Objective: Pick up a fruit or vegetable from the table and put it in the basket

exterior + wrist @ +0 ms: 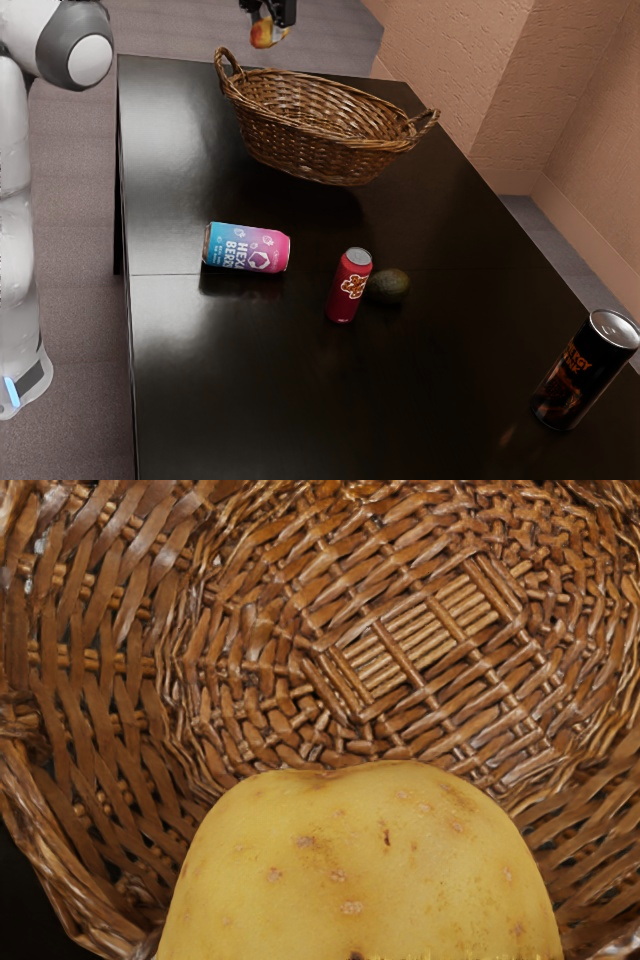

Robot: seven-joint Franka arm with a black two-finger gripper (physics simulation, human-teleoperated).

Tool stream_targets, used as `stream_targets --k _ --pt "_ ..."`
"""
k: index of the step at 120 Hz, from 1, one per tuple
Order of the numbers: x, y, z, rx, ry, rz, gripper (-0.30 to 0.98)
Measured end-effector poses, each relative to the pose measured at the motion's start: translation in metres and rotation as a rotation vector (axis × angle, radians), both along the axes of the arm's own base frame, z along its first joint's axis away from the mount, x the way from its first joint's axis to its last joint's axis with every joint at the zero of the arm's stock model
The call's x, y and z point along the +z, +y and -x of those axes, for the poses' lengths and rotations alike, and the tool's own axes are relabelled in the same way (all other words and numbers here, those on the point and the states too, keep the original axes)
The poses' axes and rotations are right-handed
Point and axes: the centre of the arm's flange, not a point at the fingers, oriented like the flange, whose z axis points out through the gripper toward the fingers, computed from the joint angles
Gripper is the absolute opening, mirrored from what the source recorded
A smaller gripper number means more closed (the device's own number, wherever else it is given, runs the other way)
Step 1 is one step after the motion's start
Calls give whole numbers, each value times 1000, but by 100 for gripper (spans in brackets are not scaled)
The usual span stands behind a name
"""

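1. Wrist view: nearest is the potato-like yellow piece [360, 870], hanging above the basket. In the exterior view the claw [270, 18] has it gripped between both fingers, parted by about its width.

2. The skin is rounded and looks smooth, so a poorly centred grip could let it roll out early. A release from well up could make it bounce; lowering first should help. If let go off-centre, it might clip the rim and tip outward.

3. One broad, blunt end faces the slatted patch [415, 640] of the basket's floor. How far the body runs back is cut off, so I can't settle the long axis; from the side it looks stubby and perhaps nearer level than upright.

4. Next out, the wicker basket [320, 125] stands upright and has two raised handles. The handle [229, 66] closer to the arm could snag a finger if the hand comes down too far that way.

5. Farther off on the dark surface [230, 400]: the pink-and-blue can [246, 248] on its side, then the red can [349, 287] upright with the avocado [389, 286] just beside it, and last the black can [583, 372].
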Motion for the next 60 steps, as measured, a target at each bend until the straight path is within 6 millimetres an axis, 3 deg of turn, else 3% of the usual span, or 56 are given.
stream_targets --k 13,23,38,60 --pt "-4 -39 -36 -84 -10 7 28" --pt "-7 -64 -53 -133 -14 14 46" --pt "-9 -56 -50 -111 -16 21 59" --pt "-12 -51 -50 -83 -25 48 66"
